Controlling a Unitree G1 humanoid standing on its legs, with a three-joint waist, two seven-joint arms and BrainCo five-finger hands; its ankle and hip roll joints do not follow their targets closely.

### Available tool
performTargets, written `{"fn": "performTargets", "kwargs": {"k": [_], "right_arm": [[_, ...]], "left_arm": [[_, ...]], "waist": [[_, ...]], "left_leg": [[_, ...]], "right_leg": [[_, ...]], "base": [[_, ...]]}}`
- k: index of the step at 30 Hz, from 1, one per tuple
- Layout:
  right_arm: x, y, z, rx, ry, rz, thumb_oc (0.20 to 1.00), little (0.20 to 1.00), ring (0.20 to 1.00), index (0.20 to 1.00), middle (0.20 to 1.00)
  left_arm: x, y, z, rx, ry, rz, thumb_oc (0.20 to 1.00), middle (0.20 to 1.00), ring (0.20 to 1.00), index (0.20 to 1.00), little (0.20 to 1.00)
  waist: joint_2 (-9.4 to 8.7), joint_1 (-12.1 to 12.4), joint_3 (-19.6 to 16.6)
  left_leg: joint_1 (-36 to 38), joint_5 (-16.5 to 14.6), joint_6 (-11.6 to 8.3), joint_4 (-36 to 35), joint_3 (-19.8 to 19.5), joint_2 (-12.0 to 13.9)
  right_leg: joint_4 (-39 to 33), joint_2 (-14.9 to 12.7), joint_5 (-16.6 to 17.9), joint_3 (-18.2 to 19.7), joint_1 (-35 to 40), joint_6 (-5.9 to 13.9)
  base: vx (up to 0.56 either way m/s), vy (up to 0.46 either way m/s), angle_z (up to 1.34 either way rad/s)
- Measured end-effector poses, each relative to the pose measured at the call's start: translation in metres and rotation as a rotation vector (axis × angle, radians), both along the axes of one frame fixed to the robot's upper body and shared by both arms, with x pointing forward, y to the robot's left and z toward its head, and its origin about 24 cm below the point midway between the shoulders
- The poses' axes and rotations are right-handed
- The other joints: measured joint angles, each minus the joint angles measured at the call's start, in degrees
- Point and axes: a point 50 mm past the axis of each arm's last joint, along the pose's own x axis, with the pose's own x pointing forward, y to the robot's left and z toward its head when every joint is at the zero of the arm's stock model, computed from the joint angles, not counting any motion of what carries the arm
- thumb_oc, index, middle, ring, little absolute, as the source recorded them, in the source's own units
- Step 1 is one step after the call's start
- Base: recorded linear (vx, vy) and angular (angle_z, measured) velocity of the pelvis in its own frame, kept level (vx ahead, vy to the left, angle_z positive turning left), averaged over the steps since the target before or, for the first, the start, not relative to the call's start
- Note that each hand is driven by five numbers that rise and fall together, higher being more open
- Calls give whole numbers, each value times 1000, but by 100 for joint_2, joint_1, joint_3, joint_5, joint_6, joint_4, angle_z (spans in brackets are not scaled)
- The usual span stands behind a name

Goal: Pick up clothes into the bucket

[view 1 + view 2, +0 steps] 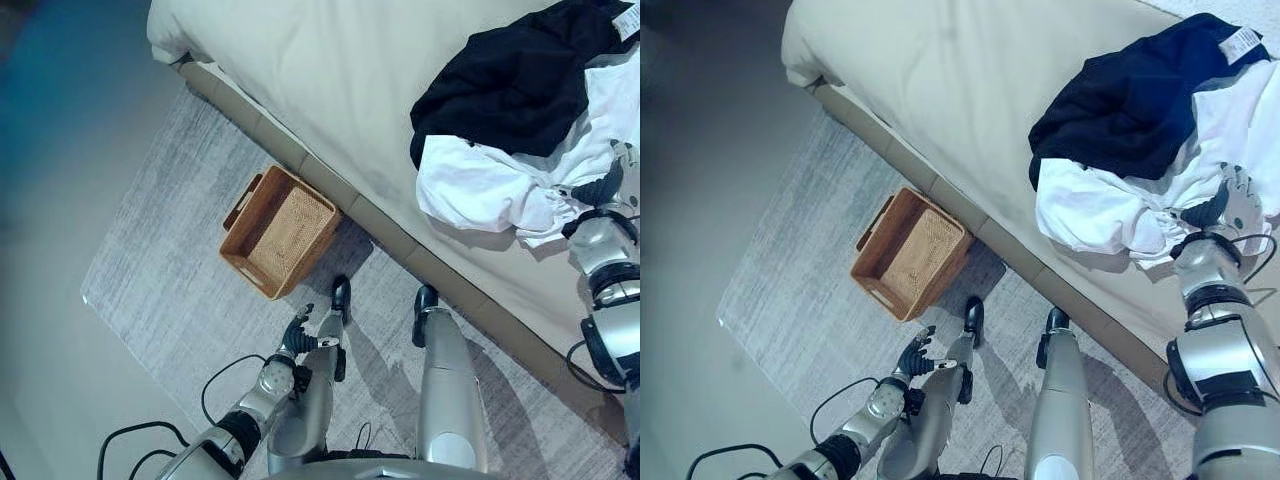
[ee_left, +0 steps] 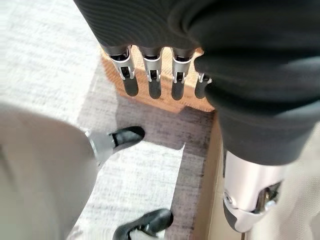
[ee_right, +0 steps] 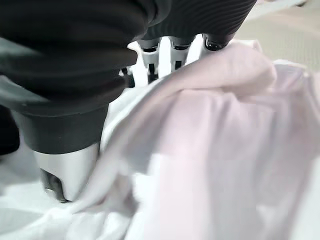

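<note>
Looking like a home bedroom: a bed (image 1: 330, 90) with a beige sheet, clothes (image 1: 520, 110) lying heaped on the mattress, a woven basket (image 1: 277, 232) sitting on a grey rug (image 1: 150, 260) beside the bed frame, smooth floor (image 1: 50, 180) showing beyond.

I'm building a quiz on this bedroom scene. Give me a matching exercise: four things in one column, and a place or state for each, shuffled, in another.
Things:
1. basket
2. dark garment
3. white garment
4. left hand

Places or states:
a. open, low over the rug
b. on the rug beside the bed
c. touched by the right hand
d. on the bed, partly over the white one

Pairs: 1-b, 2-d, 3-c, 4-a
</note>
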Motion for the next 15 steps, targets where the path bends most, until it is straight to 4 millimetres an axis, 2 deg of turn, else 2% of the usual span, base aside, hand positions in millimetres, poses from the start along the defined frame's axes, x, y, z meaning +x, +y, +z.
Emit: {"fn": "performTargets", "kwargs": {"k": [1,2,3,9,15], "right_arm": [[0,-1,0,-1,10,1,912,912,912,912,912],[-1,-3,0,3,32,5,316,316,316,316,316],[-1,-4,1,5,37,5,213,213,213,213,213],[-6,-13,10,0,37,-15,200,200,200,200,200],[-4,-12,9,48,25,-9,200,200,200,200,200]], "left_arm": [[0,0,0,0,1,0,1000,1000,1000,1000,1000],[0,0,0,1,6,-3,1000,1000,1000,1000,1000],[0,0,-1,0,8,-5,1000,1000,1000,1000,1000],[6,0,3,-2,-2,-10,1000,1000,1000,1000,1000],[13,-1,8,-3,-20,-14,1000,1000,1000,1000,1000]], "waist": [[2,-3,-1],[3,-6,-2],[4,-5,-2],[3,-4,-2],[-15,-25,10]], "left_leg": [[1,3,1,0,-19,-4],[22,68,-86,0,-43,-7],[29,105,-141,0,-46,-13],[50,107,-142,-8,-56,-58],[250,106,-141,-13,-57,-25]], "right_leg": [[1,-2,1,-5,7,-3],[0,-12,4,-17,37,-7],[0,-16,5,-19,49,-6],[-29,-87,9,-54,108,-3],[-198,-45,65,-99,403,47]], "base": [[-31,12,10],[-23,9,3],[-29,15,3],[-17,17,5],[3,9,-1]]}}
